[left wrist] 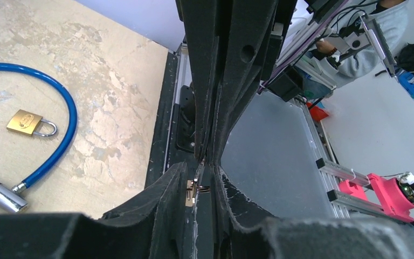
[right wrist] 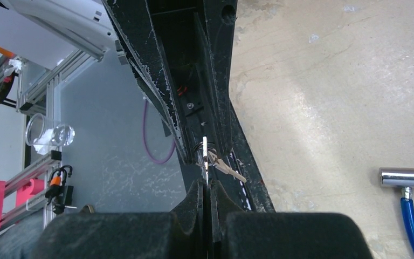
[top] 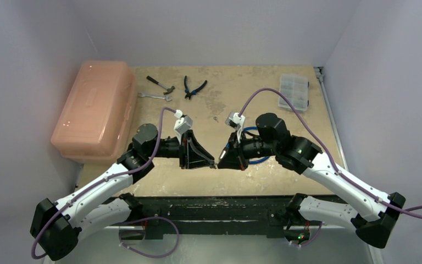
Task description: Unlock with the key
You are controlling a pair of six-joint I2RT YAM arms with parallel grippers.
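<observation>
The key (right wrist: 215, 162) hung in the air over the near part of the table (top: 242, 93), between the tips of the two arms, which met nose to nose. The right gripper (right wrist: 209, 186) was clenched on it: its pads were pressed together with the thin silvery metal between them, and the ring and one blade stuck out beyond the tips. The left gripper (left wrist: 202, 178) had its jaws narrow around the same bunch, but I could not tell whether they pressed the key or only enclosed it. By my judgement the key was very light, stiff and smooth. It would not bend, but it could easily slip or turn between the pads, and the loose ring would let the other pieces swing. The best place to hold seemed the flat head, a pad on each face, leaving the blade free for the keyhole. The padlock (left wrist: 29, 123) lay on the table inside the curve of a blue cable (left wrist: 64, 116), well apart from the key.
</observation>
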